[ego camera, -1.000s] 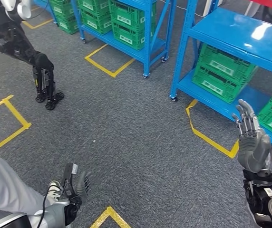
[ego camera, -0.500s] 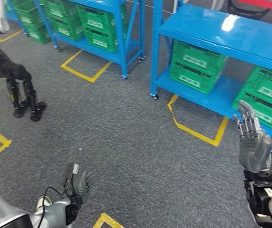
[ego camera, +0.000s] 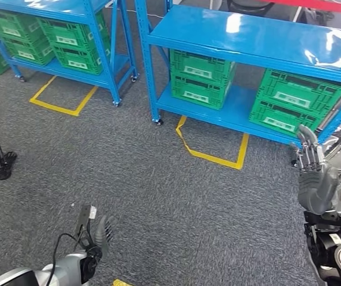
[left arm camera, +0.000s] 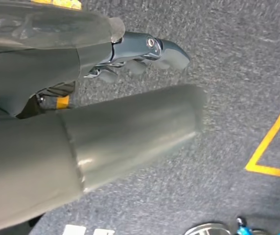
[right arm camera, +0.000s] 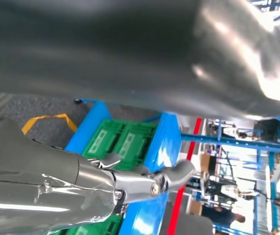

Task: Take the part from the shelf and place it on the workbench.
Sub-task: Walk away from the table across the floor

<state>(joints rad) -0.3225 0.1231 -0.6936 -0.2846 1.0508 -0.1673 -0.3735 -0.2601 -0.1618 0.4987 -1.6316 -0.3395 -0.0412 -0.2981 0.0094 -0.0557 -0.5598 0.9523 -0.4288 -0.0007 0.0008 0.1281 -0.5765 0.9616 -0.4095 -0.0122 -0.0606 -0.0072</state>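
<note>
Green crates [ego camera: 199, 78] on blue shelf [ego camera: 232, 110]; contents not visible.

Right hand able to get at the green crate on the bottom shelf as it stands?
Probably not yet. The right hand is raised, holding nothing, short of the green crate, which sits back under the upper shelf board. Nothing blocks the way.

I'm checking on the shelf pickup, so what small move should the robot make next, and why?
Probably step closer to the blue shelf and square up to it. Both hands hold nothing: the right hand is raised with fingers apart, short of the green crates, and the left hand hangs low over the carpet. No part is visible yet.
</note>
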